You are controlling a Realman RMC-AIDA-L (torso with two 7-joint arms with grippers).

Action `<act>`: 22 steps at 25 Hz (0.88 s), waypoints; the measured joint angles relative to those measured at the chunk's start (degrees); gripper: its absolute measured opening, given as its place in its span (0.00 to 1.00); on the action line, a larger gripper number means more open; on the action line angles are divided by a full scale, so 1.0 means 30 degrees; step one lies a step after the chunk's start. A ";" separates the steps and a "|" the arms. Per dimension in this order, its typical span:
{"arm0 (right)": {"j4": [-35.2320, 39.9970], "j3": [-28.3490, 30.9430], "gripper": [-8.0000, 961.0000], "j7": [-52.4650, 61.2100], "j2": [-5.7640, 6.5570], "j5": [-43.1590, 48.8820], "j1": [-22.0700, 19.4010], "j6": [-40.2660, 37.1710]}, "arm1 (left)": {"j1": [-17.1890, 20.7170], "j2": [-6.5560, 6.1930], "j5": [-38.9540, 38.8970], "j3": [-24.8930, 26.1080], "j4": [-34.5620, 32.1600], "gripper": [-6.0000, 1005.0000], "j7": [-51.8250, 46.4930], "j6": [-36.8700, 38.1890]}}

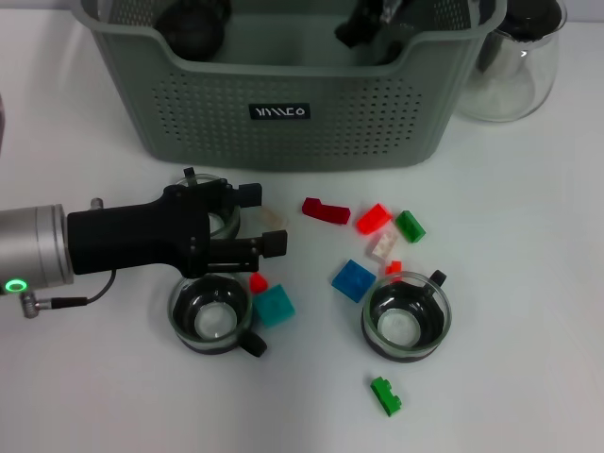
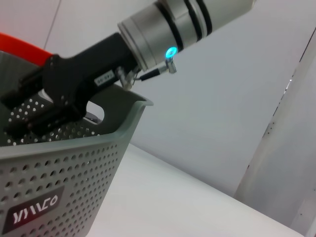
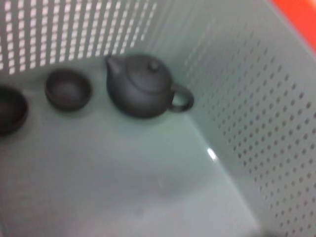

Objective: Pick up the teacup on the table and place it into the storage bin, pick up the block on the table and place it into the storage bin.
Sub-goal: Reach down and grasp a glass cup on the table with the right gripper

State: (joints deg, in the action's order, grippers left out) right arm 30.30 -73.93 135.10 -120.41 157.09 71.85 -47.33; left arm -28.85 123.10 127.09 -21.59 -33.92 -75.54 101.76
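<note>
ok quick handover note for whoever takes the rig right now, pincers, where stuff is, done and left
Left pincer: low over the table in front of the storage bin, above a glass teacup; open, holding nothing.
Right pincer: its arm is above the bin; fingers inside it.
In the bin: a dark teapot and two small dark cups.
Still on the table: two more glass teacups and scattered blocks, e.g. a blue one, a teal one, a green one.
Left: the teacups and blocks on the table.
</note>
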 joint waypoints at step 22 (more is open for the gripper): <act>1.8439 0.1260 0.96 0.0893 0.0182 -0.6945 -0.6444 -0.9340 | 0.0094 -0.0170 0.0150 0.0018 -0.0147 0.87 0.0016 0.0183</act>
State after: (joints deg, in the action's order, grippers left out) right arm 85.62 -70.15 137.78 -119.86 136.25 52.52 -75.35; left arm -28.57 122.59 127.54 -21.53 -34.37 -75.50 102.31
